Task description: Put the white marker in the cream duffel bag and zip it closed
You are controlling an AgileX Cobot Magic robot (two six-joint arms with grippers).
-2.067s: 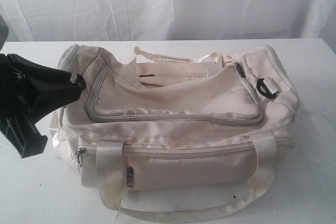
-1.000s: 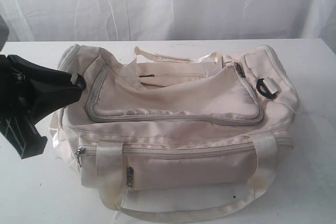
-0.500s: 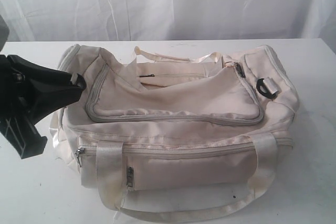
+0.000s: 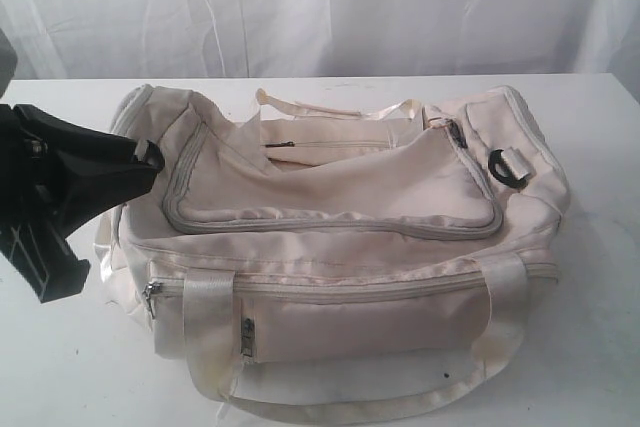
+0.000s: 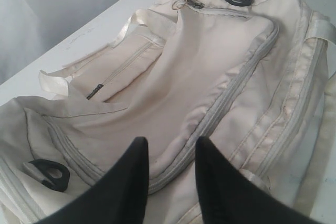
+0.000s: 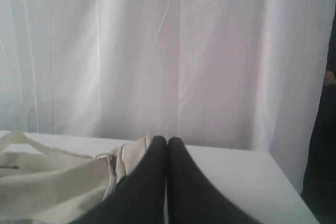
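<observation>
The cream duffel bag [image 4: 340, 187] lies across the white table, its grey top zipper [image 4: 330, 219] running closed along the front of the lid flap. The zipper pull [image 4: 455, 132] rests at the bag's right end. My left gripper [image 4: 152, 155] is at the bag's left end; the left wrist view shows it [image 5: 171, 142] part shut at the bag's fabric. My right gripper [image 6: 167, 140] is shut and empty, raised beside the bag's end [image 6: 52, 182]; the exterior view does not show it. The white marker is out of view.
A webbing handle [image 4: 330, 409] droops over the table's front. Black strap rings [image 4: 508, 169] sit at the bag's ends. A front zip pocket [image 4: 350, 287] faces the camera. White curtain [image 4: 330, 7] hangs behind the table [image 4: 600, 247].
</observation>
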